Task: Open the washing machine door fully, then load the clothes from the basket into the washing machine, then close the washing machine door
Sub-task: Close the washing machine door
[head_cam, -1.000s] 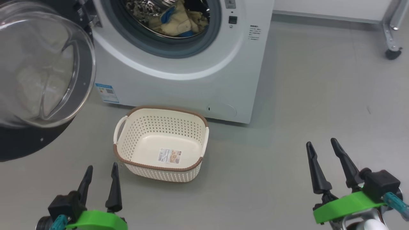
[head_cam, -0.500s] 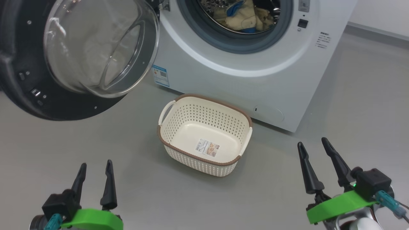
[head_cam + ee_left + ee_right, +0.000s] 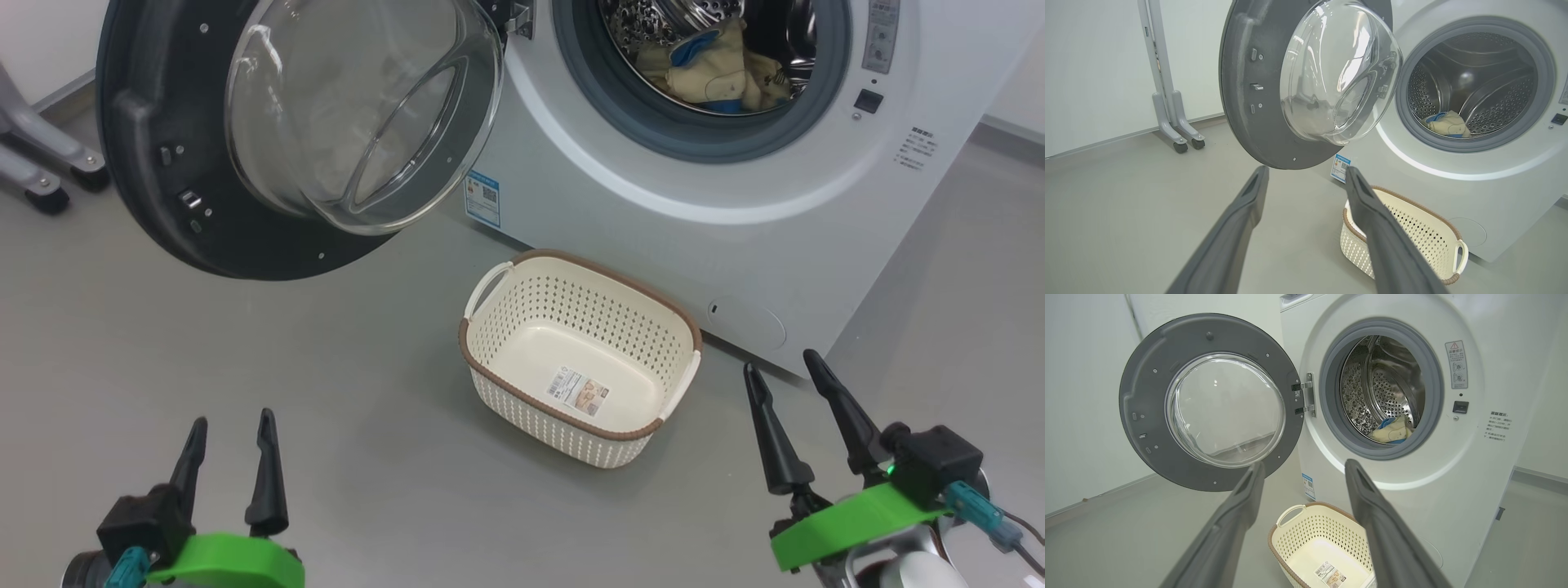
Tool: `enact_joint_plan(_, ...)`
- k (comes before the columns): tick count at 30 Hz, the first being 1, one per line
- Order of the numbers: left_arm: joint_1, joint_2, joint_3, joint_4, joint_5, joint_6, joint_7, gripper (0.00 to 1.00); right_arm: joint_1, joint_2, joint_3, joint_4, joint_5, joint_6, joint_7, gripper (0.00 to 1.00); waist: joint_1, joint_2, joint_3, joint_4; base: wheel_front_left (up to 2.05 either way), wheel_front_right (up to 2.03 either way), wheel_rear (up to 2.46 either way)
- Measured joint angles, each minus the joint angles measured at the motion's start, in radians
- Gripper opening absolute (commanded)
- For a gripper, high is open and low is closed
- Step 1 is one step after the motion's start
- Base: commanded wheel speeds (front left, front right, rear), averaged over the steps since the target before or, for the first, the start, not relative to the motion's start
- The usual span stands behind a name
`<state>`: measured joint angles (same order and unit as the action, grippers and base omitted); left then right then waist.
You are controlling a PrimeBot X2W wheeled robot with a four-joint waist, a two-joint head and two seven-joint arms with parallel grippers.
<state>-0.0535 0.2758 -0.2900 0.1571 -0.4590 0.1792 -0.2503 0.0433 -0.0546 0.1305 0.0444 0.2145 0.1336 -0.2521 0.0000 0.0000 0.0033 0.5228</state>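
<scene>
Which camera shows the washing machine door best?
The right wrist view: the washing machine door shows nearly whole, face-on, swung open. The head view crops its top; the left wrist view sees it at a slant, top cropped.

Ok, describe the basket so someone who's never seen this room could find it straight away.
Find the big white washing machine with its round door swung open. On the grey floor just in front of it sits the basket. It is small, cream-white and perforated with a brown rim, empty but for a label on its bottom.
</scene>
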Motion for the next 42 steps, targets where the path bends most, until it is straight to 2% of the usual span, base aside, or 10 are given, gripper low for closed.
enact_joint_plan(7,0.003,0.008,0.009,-0.015,0.0,0.015,0.0,1.0,-0.01,0.0,0.007,0.015,0.005,0.0,0.0,1.0,0.0,0.0,-0.007,0.0,0.0,0.0,0.0)
enact_joint_plan(42,0.021,0.029,-0.006,-0.033,-0.001,0.025,0.006,1.0,-0.009,0.005,0.007,0.015,0.006,0.0,0.0,1.0,0.0,0.0,-0.019,-0.009,0.0,0.0,0.0)
